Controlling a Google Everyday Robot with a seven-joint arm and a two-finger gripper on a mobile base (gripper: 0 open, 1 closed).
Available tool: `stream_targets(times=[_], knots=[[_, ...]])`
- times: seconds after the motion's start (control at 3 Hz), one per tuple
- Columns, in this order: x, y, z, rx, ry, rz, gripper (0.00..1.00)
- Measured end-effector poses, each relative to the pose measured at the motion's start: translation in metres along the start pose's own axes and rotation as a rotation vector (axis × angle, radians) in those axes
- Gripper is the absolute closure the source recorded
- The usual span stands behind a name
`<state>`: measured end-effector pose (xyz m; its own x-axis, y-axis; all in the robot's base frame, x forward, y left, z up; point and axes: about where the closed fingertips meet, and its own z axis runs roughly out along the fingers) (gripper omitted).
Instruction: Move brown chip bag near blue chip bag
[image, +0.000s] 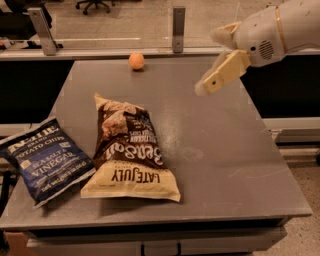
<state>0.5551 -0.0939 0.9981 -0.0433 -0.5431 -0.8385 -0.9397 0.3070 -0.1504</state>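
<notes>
The brown chip bag (127, 150) lies flat on the grey table (220, 150), left of centre, with its cream "LATE JULY" end toward the front edge. The blue chip bag (45, 160) lies right beside it on the left, at the table's front left corner, with its edge touching or nearly touching the brown bag. My gripper (207, 85) hangs in the air above the back right part of the table. It is well clear of both bags and holds nothing.
An orange ball (136, 61) sits at the table's back edge. A railing with metal posts (178, 27) runs behind the table. My white arm (280, 30) comes in from the upper right.
</notes>
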Motion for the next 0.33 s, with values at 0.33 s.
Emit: stream_targets(times=[0.33], knots=[[-0.0067,-0.0055,-0.0085,0.021,-0.009,-0.01,0.0]])
